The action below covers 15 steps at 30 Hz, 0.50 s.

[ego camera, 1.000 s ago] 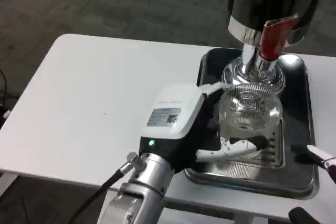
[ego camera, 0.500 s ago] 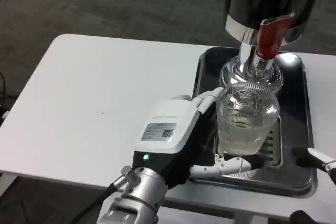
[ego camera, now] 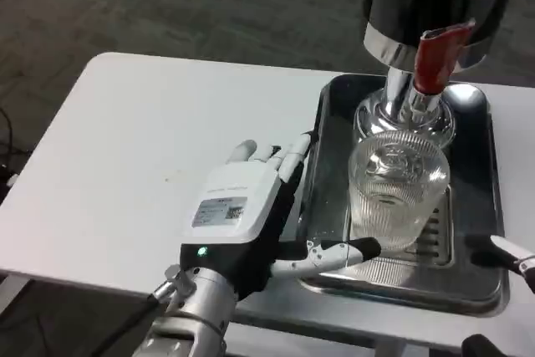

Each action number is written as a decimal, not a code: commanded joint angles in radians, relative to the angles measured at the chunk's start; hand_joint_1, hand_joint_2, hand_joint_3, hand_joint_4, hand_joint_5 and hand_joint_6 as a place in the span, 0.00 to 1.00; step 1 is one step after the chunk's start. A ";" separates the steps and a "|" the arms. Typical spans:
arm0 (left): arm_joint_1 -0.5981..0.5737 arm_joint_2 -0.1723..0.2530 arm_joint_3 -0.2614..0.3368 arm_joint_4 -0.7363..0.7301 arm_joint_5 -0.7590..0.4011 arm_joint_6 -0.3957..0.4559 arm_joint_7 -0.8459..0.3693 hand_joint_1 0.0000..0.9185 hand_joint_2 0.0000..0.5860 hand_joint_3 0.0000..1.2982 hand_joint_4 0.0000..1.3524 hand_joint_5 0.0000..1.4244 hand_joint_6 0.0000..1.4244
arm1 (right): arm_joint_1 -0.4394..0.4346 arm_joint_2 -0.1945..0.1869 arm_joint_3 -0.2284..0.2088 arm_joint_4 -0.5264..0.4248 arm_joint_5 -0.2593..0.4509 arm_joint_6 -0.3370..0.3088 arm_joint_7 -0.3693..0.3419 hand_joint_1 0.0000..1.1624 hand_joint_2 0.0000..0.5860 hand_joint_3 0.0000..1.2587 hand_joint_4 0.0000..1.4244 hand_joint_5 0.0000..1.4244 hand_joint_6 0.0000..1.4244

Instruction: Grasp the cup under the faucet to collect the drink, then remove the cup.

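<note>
The ribbed glass cup point(ego camera: 396, 192) stands upright on the metal tray point(ego camera: 493, 232), below the red faucet handle point(ego camera: 435, 58). The left hand point(ego camera: 251, 206) is beside it, fingers spread and empty, thumb point(ego camera: 334, 252) near the cup's base.

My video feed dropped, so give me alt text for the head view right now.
The left robot hand, open, sits beside the ribbed glass cup, not holding it. The cup stands on the metal tray under the red-handled faucet. The right robot hand shows at the frame's edge.
</note>
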 commanded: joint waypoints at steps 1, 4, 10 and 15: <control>0.022 0.019 0.017 -0.023 -0.011 -0.025 0.001 0.11 0.01 0.01 0.00 0.03 0.00 | 0.012 0.007 0.012 -0.015 -0.003 -0.009 0.001 0.35 0.61 0.14 0.15 0.13 0.10; 0.032 0.019 0.024 -0.060 -0.011 -0.033 0.000 0.11 0.01 0.01 0.00 0.03 0.00 | 0.009 0.008 0.017 -0.018 -0.007 -0.006 0.001 0.35 0.61 0.14 0.15 0.13 0.10; 0.085 0.021 0.062 -0.208 -0.027 -0.045 -0.023 0.11 0.01 0.01 0.00 0.03 0.00 | 0.001 0.009 0.031 -0.022 -0.017 0.002 0.003 0.35 0.61 0.14 0.15 0.13 0.10; 0.156 0.029 0.103 -0.339 -0.047 -0.053 -0.057 0.10 0.00 0.00 0.00 0.03 0.00 | -0.007 0.010 0.047 -0.017 -0.028 0.010 0.000 0.41 0.58 0.14 0.17 0.13 0.10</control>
